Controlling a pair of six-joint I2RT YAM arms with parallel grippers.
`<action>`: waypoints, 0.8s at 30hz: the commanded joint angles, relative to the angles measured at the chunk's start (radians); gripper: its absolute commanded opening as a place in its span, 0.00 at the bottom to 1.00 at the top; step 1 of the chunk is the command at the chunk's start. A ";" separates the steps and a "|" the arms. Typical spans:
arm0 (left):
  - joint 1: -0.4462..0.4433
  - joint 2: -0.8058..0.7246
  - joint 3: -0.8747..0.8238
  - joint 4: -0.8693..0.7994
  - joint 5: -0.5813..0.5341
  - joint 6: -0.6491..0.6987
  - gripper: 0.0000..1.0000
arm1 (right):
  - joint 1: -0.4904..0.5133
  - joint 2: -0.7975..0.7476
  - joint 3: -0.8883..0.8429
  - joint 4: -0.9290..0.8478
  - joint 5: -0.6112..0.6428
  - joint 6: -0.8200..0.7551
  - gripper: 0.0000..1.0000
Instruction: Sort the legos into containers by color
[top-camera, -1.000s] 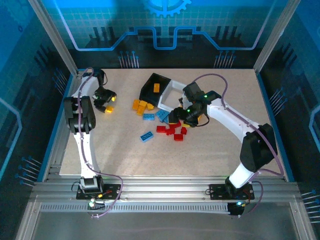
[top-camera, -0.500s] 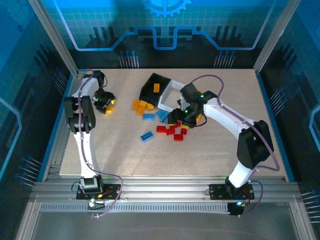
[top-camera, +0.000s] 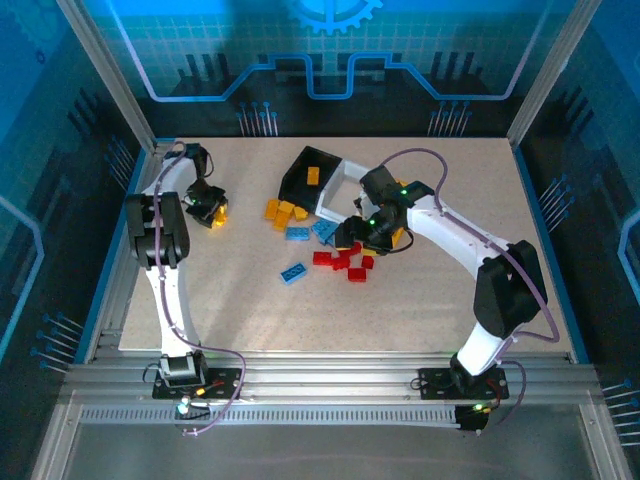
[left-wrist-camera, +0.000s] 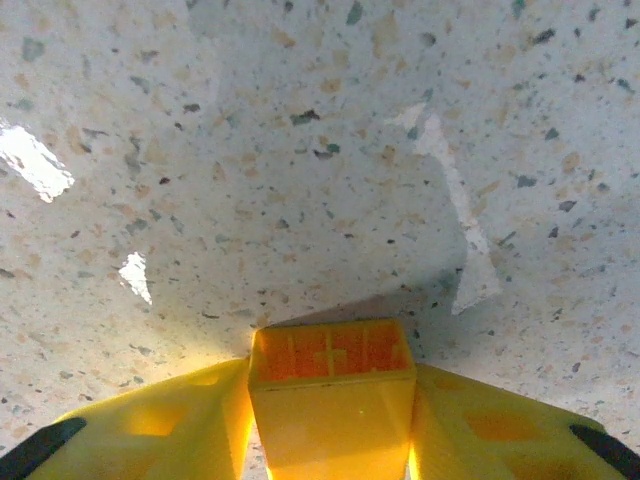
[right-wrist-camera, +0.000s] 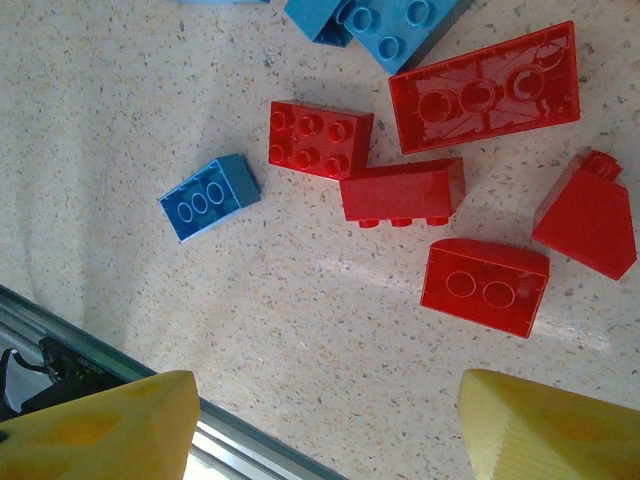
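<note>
Left gripper (left-wrist-camera: 330, 405) clamped on one yellow lego (left-wrist-camera: 332, 385), bottom centre. Right gripper (right-wrist-camera: 325, 420) spread, empty — I count five red legos (right-wrist-camera: 402, 195), one blue lego (right-wrist-camera: 208, 197) mid-left.

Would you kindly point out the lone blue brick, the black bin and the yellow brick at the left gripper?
lone blue brick (right-wrist-camera: 209, 197), right wrist view, its middle.
black bin (top-camera: 297, 180), top view, its left wall.
yellow brick (left-wrist-camera: 331, 405), left wrist view, its near face.
</note>
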 joint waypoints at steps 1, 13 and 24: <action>-0.003 -0.036 -0.065 -0.014 0.045 0.019 0.44 | 0.013 -0.013 0.003 -0.004 -0.001 0.004 0.70; -0.106 -0.163 -0.155 0.288 0.432 0.039 0.44 | -0.009 -0.072 -0.043 -0.003 0.002 -0.019 0.71; -0.216 -0.177 0.018 0.085 0.253 0.085 0.56 | -0.025 -0.128 -0.092 0.012 -0.007 -0.012 0.71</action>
